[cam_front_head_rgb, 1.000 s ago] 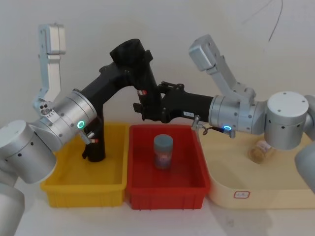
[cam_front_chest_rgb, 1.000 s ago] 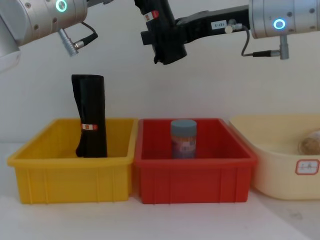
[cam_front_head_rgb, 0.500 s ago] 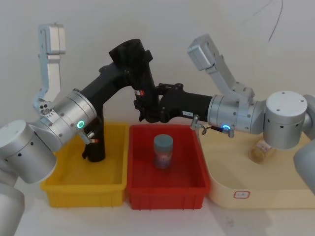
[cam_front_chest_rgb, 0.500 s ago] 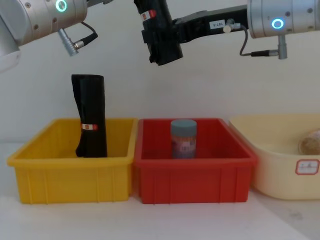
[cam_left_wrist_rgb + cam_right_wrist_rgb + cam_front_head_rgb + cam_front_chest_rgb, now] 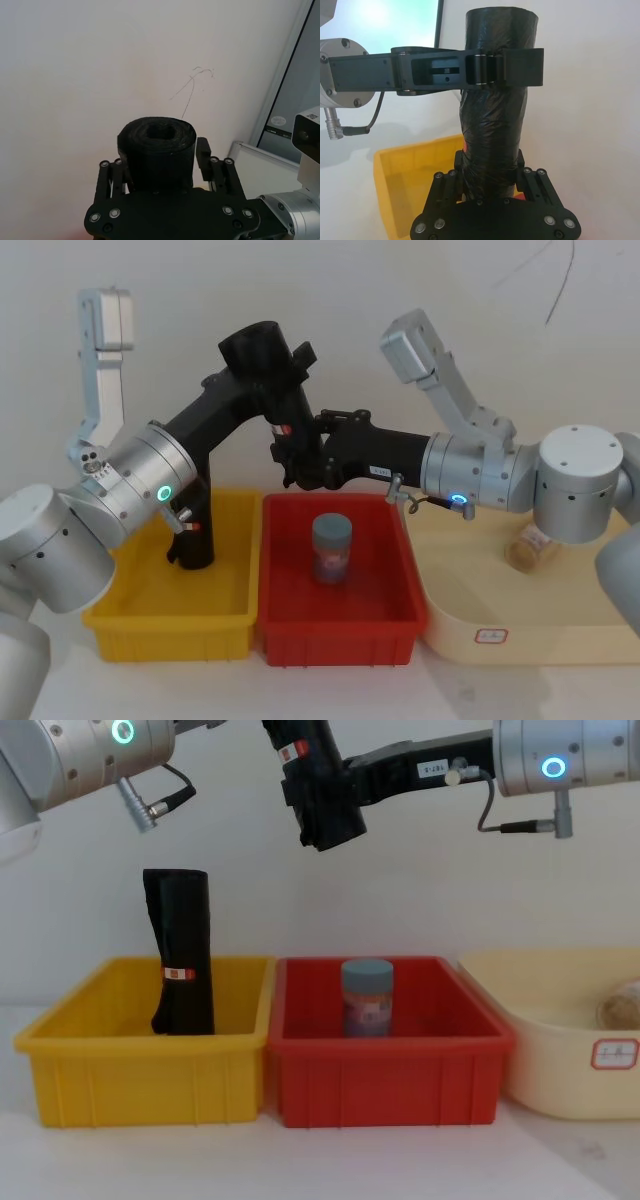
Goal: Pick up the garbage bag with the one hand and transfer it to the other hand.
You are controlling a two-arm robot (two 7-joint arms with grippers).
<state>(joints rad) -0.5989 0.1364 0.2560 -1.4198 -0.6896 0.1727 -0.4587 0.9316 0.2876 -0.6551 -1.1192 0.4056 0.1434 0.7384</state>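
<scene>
Standing near-upright, garbage bag (image 5: 283,410) between left claw (image 5: 268,365), right claw (image 5: 300,455).

This looks like a robot test lab, not a home or a shop. A plain white wall (image 5: 500,300) stands close behind a white table (image 5: 300,1160), and toward the table's back three plastic bins are lined up side by side: a yellow bin (image 5: 150,1090), a red bin (image 5: 390,1090) and a cream tub (image 5: 570,1070) that carries a small printed label (image 5: 613,1053). In the left wrist view a white board with a metal frame (image 5: 270,170) leans at the wall, and in the right wrist view a bright screen (image 5: 385,20) is seen behind.
</scene>
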